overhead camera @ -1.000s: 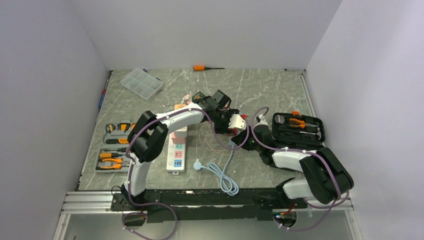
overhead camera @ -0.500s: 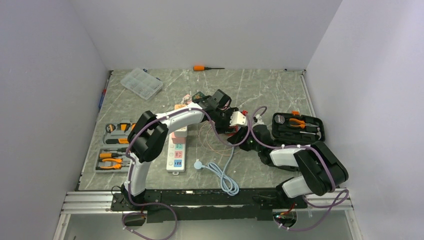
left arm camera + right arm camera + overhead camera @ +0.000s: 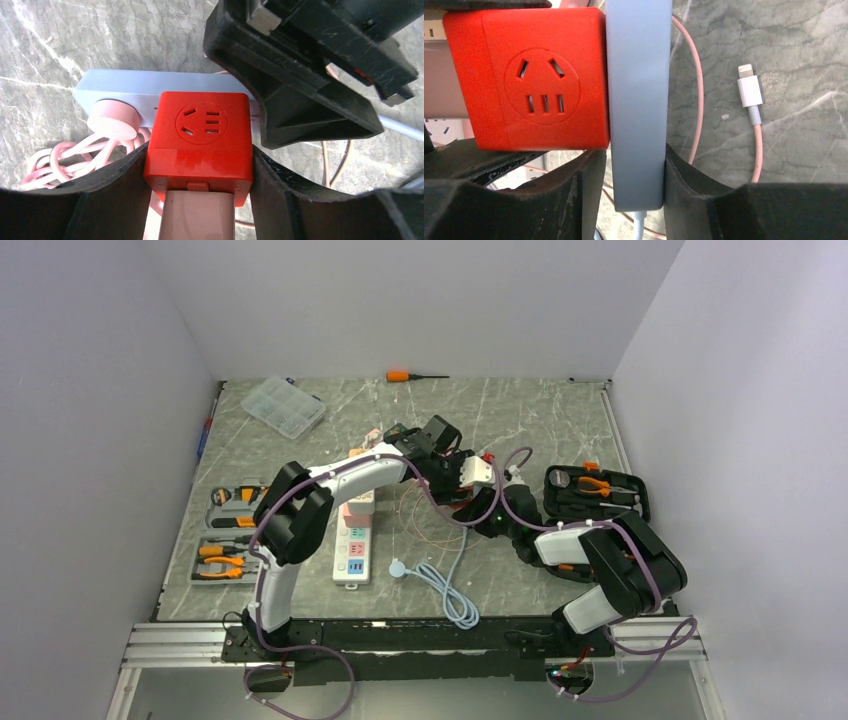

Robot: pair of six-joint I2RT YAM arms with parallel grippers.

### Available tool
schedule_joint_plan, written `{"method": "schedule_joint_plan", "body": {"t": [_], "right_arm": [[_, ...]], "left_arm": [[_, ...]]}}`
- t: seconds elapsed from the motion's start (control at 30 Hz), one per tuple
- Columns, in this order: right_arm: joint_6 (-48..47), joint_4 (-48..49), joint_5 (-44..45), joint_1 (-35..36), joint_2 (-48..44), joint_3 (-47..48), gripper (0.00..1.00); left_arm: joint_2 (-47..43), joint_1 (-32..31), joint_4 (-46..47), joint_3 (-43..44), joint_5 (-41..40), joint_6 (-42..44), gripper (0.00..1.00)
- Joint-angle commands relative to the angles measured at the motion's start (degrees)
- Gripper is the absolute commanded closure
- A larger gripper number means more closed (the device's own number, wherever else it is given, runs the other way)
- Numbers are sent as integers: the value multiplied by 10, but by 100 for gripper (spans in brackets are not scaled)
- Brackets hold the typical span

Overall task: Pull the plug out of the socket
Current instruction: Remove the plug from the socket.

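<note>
Your left arm [image 3: 340, 478] rises from its near-left base, bends at a high elbow and runs toward 2 o'clock, so its wrist sits near the table's middle. The left gripper [image 3: 199, 155] is clamped on a red cube adapter [image 3: 200, 127], one finger pressed to each side. Your right arm [image 3: 600, 550] is folded low, with its forearm reaching toward 10 o'clock to meet the left. The right gripper [image 3: 631, 162] pinches a pale blue bar [image 3: 639, 100] between both fingers. The cube's side lies flush against that bar, and a dull pink block [image 3: 197, 215] sits on the cube's opposite face. The socket [image 3: 353, 552] is the pale blue bar; another, white power strip lies flat on the table at about 8 o'clock from the grippers, its far end under the left forearm and untouched by either gripper. A pale cord [image 3: 450, 595] loops at 6 o'clock. A pink cable ending in a white connector [image 3: 750, 92] lies loose below the bar. At 3 o'clock an open black tool case [image 3: 630, 510] holds orange-handled pliers and darker tools. At 9 o'clock two grey trays [image 3: 212, 578] hold more orange-handled tools. At 10 o'clock sits a clear compartment box [image 3: 285, 405]; you cannot tell its contents.
</note>
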Motion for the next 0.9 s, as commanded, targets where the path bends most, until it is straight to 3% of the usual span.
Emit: {"method": "schedule_joint_plan", "body": {"t": [0.0, 0.3, 0.47, 0.63, 0.73, 0.87], "right_arm": [[7, 36, -11, 6, 13, 26, 54], [14, 32, -5, 4, -18, 14, 49], [25, 53, -11, 3, -9, 13, 64], [16, 18, 9, -2, -27, 22, 90], [6, -15, 29, -6, -42, 24, 99], [-8, -37, 47, -18, -47, 13, 100]], "left_arm": [[-67, -16, 48, 47, 54, -38, 87], [-97, -15, 42, 25, 58, -32, 89], [-96, -16, 38, 36, 60, -40, 89], [-111, -16, 38, 9, 54, -18, 89], [-118, -16, 44, -5, 43, -15, 89], [-131, -14, 27, -14, 43, 2, 89]]}}
